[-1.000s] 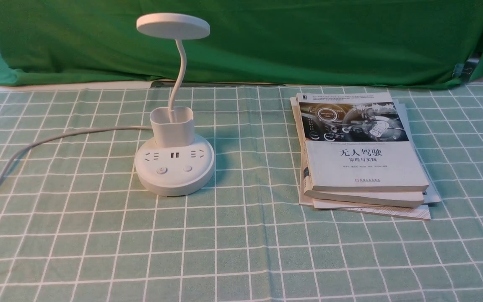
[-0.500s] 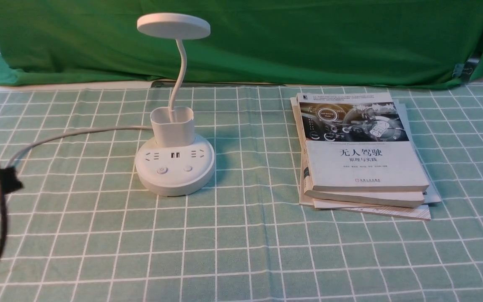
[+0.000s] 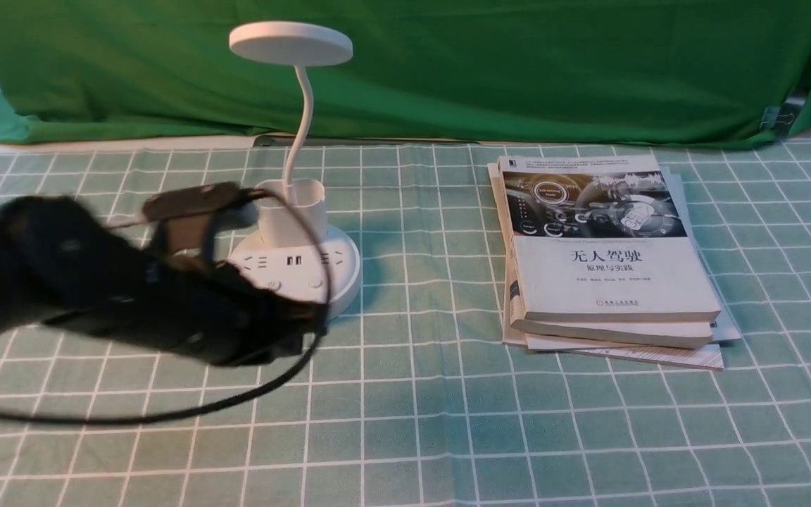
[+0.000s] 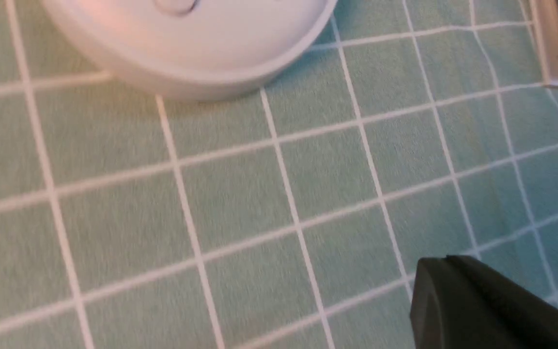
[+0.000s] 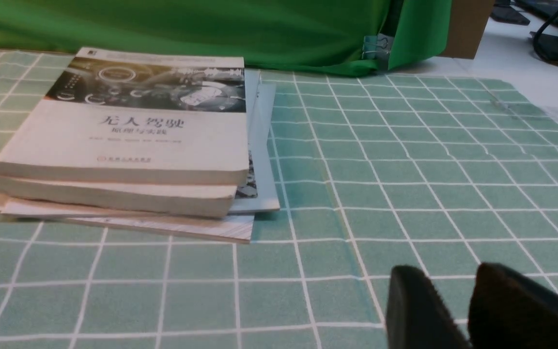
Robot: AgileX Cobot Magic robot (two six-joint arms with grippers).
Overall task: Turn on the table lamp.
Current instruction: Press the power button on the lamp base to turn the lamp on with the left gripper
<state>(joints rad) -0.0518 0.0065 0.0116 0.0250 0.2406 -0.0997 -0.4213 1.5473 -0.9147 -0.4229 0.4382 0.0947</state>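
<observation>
One pincer, your left (image 4: pixel 446 264), is nearer and pinched shut with nothing in it; the lamp's round base (image 3: pixel 346 282) sits around twelve o'clock from its tips.

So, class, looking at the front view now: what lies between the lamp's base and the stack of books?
Only checked cloth shows between the lamp's base and the books, in the front view.

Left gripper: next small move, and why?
Probably a slight shift to bring the left gripper's tip over the lamp base's buttons. The left wrist view has a button at the image edge and cloth around the fingertips, so the tip seems off target. Its jaws look shut, which should suit a press.
</observation>
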